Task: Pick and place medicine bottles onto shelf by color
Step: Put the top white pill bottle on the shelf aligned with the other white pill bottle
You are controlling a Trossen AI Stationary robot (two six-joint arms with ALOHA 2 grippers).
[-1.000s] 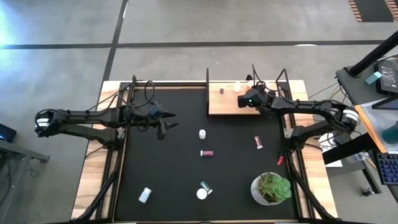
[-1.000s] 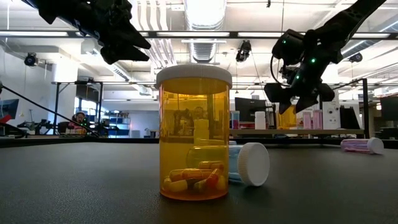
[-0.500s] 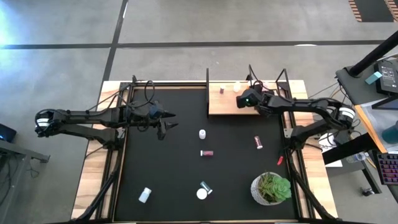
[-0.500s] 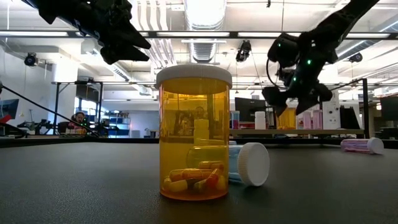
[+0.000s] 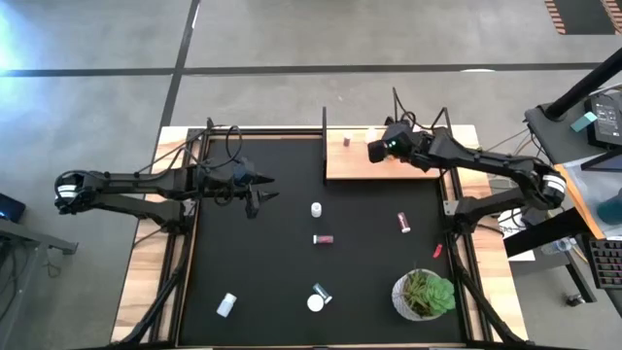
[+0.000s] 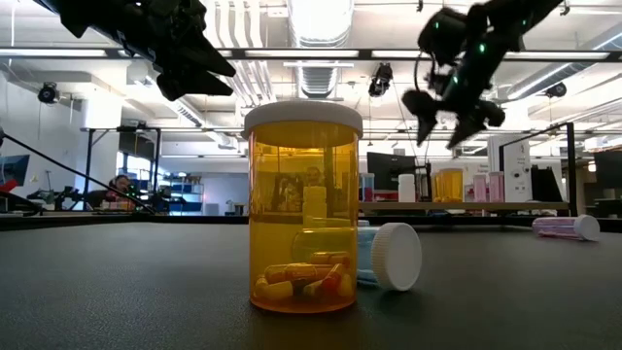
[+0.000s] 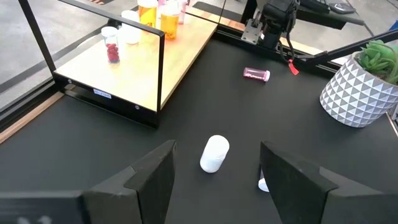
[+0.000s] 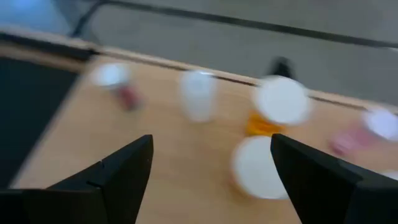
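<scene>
The black mat (image 5: 292,243) covers most of the desk (image 5: 155,282), and the shelf (image 5: 364,165) sits at its far edge, right of centre. Several medicine bottles (image 7: 160,15) already stand on the board: orange, pink, one white and one dark red, bunched toward the back rail. More are loose on the mat: a white one (image 5: 316,209), a maroon one (image 5: 324,238), a pink one (image 5: 403,223), and three near the front edge beside the potted plant (image 5: 424,295).

The right gripper (image 5: 377,149) hangs above the shelf with its fingers spread wide and nothing between them. The main hazard sits here: the standing bottles directly below are close together, so a low or sideways retreat could clip a white cap and topple a neighbour, perhaps rolling it off the open front and mixing the colour groups.

The left gripper (image 5: 255,201) hovers over the mat's left-centre, fingers parted and empty, with the white bottle in front of it. That bottle stands upright; a descent off its axis could make it topple instead of seating between the fingers.
</scene>
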